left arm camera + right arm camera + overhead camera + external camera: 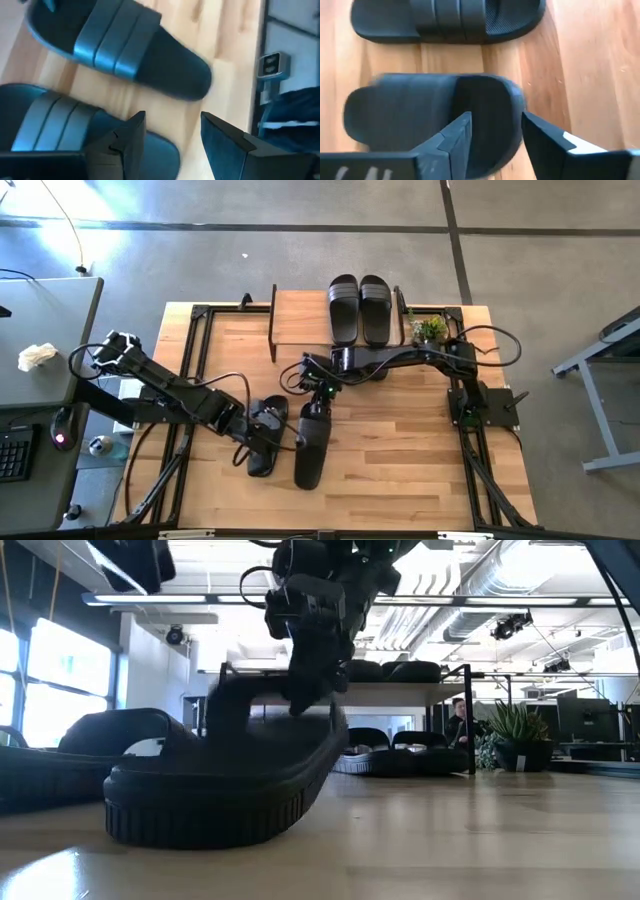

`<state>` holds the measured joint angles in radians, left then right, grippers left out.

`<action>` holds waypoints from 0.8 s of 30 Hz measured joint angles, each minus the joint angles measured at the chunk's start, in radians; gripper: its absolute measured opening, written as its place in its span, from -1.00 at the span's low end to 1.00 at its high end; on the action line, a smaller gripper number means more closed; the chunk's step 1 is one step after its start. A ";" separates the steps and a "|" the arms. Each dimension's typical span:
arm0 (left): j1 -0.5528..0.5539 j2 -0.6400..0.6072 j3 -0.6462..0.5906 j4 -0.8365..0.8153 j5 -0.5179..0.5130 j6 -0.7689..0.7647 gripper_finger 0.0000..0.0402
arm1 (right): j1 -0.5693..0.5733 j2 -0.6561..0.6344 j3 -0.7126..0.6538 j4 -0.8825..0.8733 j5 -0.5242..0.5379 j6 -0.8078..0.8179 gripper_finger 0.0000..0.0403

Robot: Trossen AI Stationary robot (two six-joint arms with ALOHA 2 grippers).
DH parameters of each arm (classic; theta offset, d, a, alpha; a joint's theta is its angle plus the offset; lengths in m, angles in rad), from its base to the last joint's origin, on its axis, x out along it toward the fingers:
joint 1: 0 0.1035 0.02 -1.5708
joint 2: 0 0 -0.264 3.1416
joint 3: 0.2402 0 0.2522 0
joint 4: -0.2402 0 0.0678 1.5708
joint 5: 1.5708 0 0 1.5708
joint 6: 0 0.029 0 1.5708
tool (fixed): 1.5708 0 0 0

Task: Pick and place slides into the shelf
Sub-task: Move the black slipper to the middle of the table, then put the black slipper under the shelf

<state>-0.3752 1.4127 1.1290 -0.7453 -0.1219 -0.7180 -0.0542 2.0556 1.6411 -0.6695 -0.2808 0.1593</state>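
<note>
We count two black slides (359, 308) set side by side on the top board of the shelf (300, 318), at the far edge of the table (420, 460). In the low view, a further pair (392, 752) appears to rest on the shelf's lower level. Two slides remain on the tabletop near its middle: one (311, 443) lying lengthwise below the right gripper, the other (264, 435) just beside it under the left gripper. We judge the task roughly two-thirds done, with these last two still to be carried over.

The right gripper (492, 145) hangs directly above the nearer slide (435, 117), its fingers spread apart and holding nothing; in the low view that slide (225, 785) sits tilted, one end raised off the wood. The left gripper (172, 142) hovers over the second slide (75, 127), its fingers likewise parted and empty.

Each slide has a flat, elongated, matte black sole and a wide strap with faint lengthwise stripes. A small potted plant (429, 330) stands beside the shelf.
</note>
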 joint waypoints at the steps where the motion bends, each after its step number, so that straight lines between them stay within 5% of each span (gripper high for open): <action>1: 0.000 0.003 -0.001 -0.018 -0.006 0.002 -0.13 | 0.000 0.000 0.000 -0.004 0.011 -0.003 -0.18; 18: -0.016 0.028 -0.003 -0.286 0.039 -0.023 -0.13 | 0.012 -0.095 0.002 -0.107 0.238 -0.028 -0.15; 24: -0.082 0.046 -0.030 -0.308 -0.090 -0.026 -0.13 | 0.049 -0.221 0.003 -0.178 0.352 -0.057 -0.15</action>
<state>-0.4567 1.4590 1.0990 -1.0532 -0.2114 -0.7439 -0.0048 1.8347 1.6440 -0.8476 0.0707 0.1025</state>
